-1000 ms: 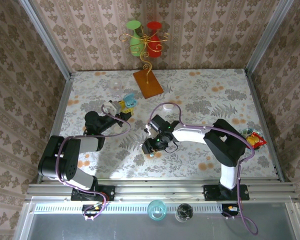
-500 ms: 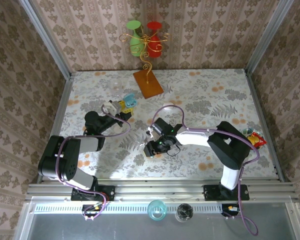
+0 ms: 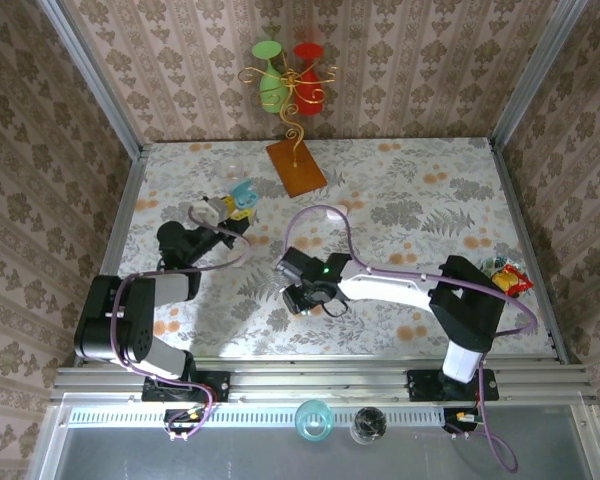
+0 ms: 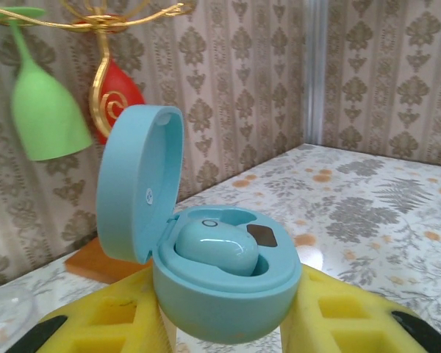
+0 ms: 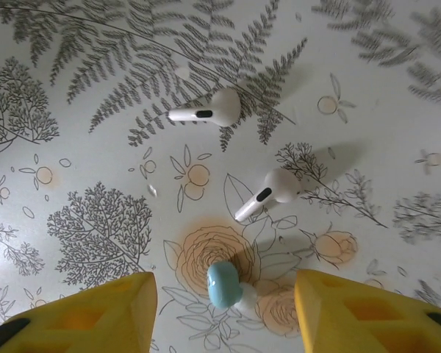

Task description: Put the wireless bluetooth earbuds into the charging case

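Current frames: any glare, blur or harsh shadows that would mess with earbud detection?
Right wrist: table sharp; upper white earbud, lower white earbud and light-blue earbud throw soft shadows up-right; right gripper's fingers look softer at the bottom edge. Left wrist: charging case crisp, small glare spot on the table behind it. Top external: bright band along the near table edge.

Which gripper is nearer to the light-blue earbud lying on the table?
Right. The right gripper hangs just above the light-blue earbud; the left gripper holds the charging case farther left.
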Controlling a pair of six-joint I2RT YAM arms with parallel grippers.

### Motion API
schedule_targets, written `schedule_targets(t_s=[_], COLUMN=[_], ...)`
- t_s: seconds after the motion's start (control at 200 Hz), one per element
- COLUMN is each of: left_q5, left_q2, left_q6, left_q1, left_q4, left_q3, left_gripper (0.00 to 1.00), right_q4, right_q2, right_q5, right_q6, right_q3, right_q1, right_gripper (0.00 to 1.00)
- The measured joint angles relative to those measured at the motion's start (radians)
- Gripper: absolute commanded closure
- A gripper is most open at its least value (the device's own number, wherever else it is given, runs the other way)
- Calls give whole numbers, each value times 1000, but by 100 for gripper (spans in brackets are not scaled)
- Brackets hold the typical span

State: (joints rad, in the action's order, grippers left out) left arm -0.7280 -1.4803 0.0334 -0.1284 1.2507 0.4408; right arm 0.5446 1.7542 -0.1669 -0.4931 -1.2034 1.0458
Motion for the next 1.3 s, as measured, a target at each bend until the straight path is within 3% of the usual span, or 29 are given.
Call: schedule_targets(t_s=[0.245,0.425,0.82,1.3], left_q5=[14,14,6,6], left_q2=[10,10,12,19], left_q6=[17,19,19,19], left_q1=[51,59,72,78], left_q4=[0,0,0,0], left_q3=[0,-4,-15,-21], left_gripper=[65,65,64,64], right_q4=[202,323,406,425], right_q2=[134,262,329,393], right_q5=[-274,-369,-403,-402], right_q6=[-24,-74,-105,-86], right_q3=[-180,-276,-328,-344], right_q1=[149,205,211,211], right_gripper=[53,56,67,71])
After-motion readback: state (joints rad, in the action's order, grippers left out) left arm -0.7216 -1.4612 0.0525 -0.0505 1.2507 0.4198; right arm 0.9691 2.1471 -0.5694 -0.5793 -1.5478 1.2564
